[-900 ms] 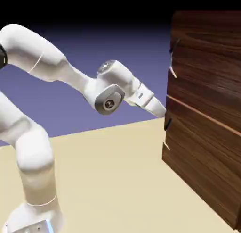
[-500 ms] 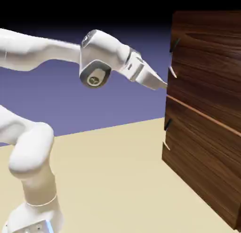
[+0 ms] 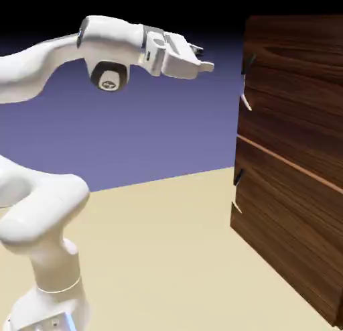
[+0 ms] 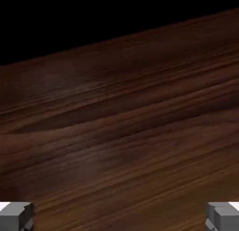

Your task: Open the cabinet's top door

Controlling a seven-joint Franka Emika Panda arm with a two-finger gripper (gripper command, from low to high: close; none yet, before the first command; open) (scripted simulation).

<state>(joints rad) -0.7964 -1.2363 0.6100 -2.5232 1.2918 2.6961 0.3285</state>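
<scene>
Blue-violet backdrop behind, pale surface (image 3: 167, 242) below; nothing stood on the surface but the robot and the cabinet (image 3: 295, 155).

Hand (image 3: 206, 66) sat high in the exterior view, fingers spread wide: in the hand view the two grey fingertips (image 4: 16, 216) showed at opposite bottom corners with only wood grain between them. It gripped nothing. It hung apart from the cabinet, at about 10 o'clock from the top door's handle (image 3: 246, 82) and level with its upper end.

Top door (image 3: 295, 88) was shut, flush with the front, above the pale seam (image 3: 288, 163). Its handle was a short bar at the door's near edge, long axis running roughly 12 to 6 o'clock with a slight lean. Lower handle (image 3: 237, 189) sat below the seam, same orientation.

Risks, as judged:
- The handle did not show in the hand view, so the hand looked aimed at bare panel; a straight advance would meet wood.
- Finger gap unaligned with the bar would mean a slipped or partial grip.
- Dropping too far could catch the lower handle.
</scene>
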